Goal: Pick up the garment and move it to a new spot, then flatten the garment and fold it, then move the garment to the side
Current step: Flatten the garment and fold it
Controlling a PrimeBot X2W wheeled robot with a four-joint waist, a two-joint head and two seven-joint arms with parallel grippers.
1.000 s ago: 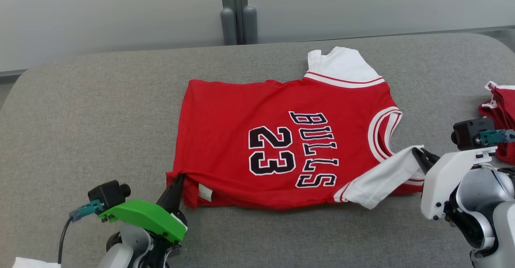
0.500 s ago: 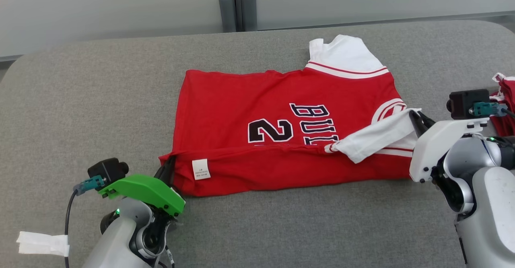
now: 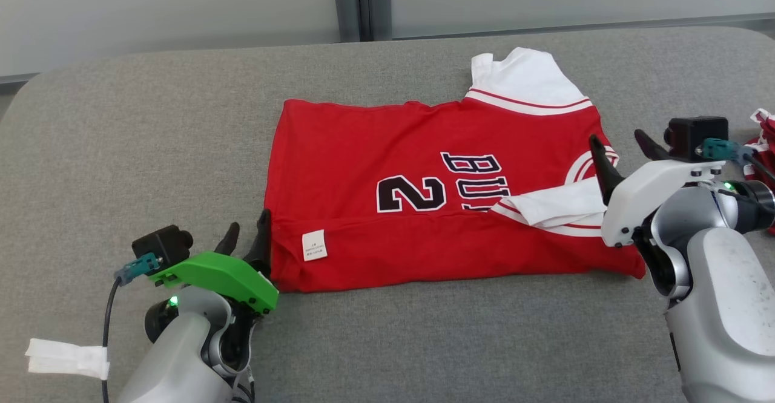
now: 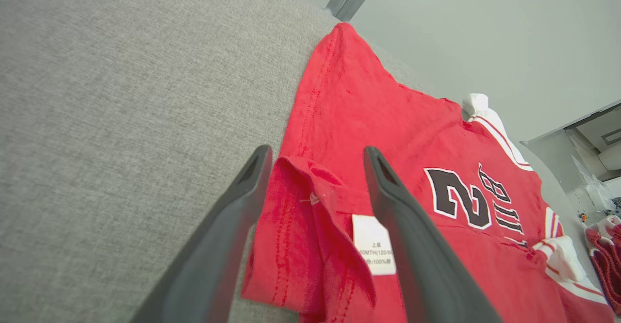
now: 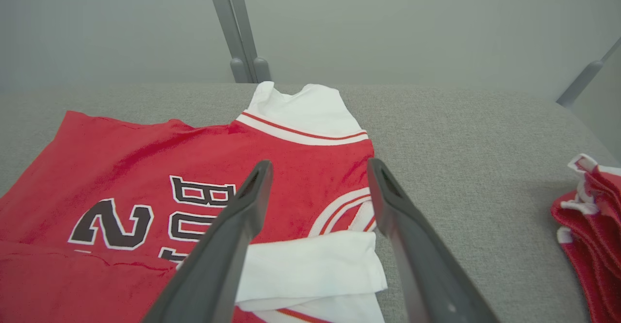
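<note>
Well, the jersey (image 3: pixel 424 209) lies in the middle of the grey table (image 3: pixel 151 149). Its near edge is turned up over the front, so the fold hides half the number and lettering; I take that for the first lengthwise fold. The left gripper (image 3: pixel 248 236) stands wide open at the left end of that fold, its fingers (image 4: pixel 228 226) either side of the doubled corner by the white label (image 3: pixel 314 245), gripping nothing. The right gripper (image 3: pixel 617 149) is spread just as wide above the white sleeve (image 3: pixel 557 209), which lies tucked across the fold, and it holds nothing either. They sit at the two ends, I'd say, because a long edge carries evenly from there. A heap of red clothes (image 3: pixel 764 131) lies at the far right, likely the side spot.
</note>
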